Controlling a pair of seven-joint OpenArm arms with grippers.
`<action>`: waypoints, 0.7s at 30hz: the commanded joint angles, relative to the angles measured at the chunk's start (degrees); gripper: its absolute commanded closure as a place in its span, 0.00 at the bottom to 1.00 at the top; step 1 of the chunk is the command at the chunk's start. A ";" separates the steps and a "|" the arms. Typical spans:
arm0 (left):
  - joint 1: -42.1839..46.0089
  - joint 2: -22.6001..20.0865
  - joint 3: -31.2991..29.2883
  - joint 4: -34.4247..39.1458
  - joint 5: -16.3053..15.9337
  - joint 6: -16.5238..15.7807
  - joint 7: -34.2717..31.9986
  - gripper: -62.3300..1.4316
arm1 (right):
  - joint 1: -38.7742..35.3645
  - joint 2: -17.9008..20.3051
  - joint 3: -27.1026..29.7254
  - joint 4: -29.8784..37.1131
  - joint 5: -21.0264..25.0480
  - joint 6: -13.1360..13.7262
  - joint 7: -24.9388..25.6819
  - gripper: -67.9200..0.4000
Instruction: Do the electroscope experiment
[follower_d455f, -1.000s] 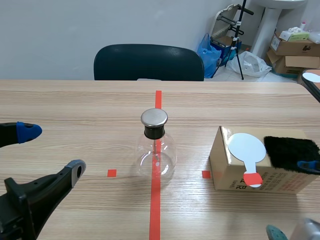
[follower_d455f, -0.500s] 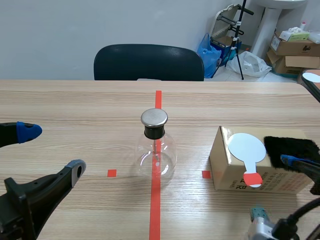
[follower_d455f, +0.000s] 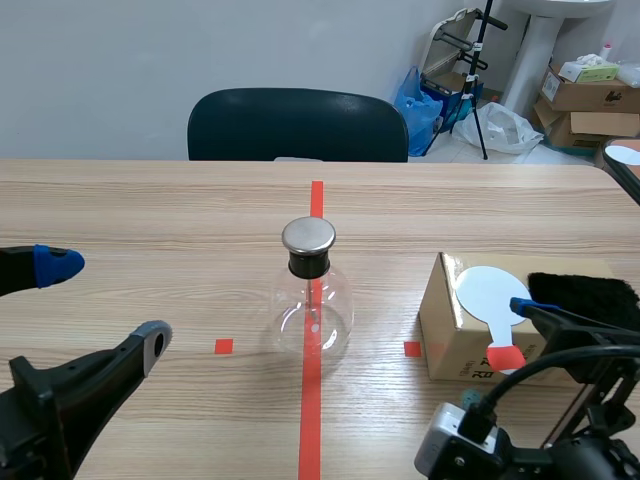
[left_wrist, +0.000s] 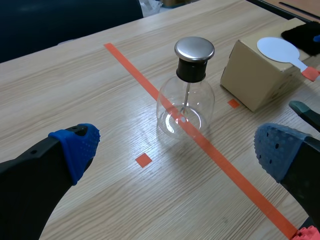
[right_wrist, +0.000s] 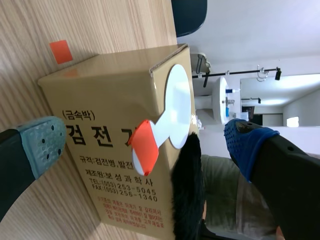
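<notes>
Two table edges: we see the light wooden table (follower_d455f: 150, 200) end at its far edge at 12 o'clock, with its right corner at 2 o'clock.
Open room: a wide stretch of wood lies at 9 o'clock of the clear round glass flask with black stopper and flat metal cap (follower_d455f: 312, 300). A narrower strip lies at its 3 o'clock.
Chair: a dark padded chair (follower_d455f: 297, 125) stands beyond the far edge, at 12 o'clock of the flask.
Box: a brown cardboard box (follower_d455f: 445, 330) stands at 3 o'clock of the flask, apart from it.
Box top: a white round paddle with an orange-red handle (follower_d455f: 495, 295) lies there, with a black furry cloth (follower_d455f: 590, 295) just beside it at 3 o'clock.
Flask: it stands upright on the red centre line, mid-table.
Left gripper (follower_d455f: 105, 298): its fingers are spread wide and hold nothing. The flask is ahead of it, well apart, at 3 o'clock.
Right gripper (right_wrist: 144, 144): it is spread wide, with nothing in it. It sits at the box's near side, with the paddle's handle in line between its fingers. We cannot tell whether either finger touches the box.
</notes>
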 joint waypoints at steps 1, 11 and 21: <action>-0.09 0.28 -0.07 1.36 -0.35 -0.07 -0.33 0.00 | 0.59 0.63 -0.37 0.42 -0.50 -0.90 -0.96 0.00; -0.07 0.28 -0.07 1.36 -0.35 -0.07 -0.31 0.00 | 1.25 0.61 -2.01 0.33 -3.67 -5.14 -5.35 0.00; -0.07 0.28 -0.07 1.36 -0.35 -0.07 -0.33 0.00 | 2.71 0.59 -2.01 -2.60 -4.33 -5.11 -6.43 0.00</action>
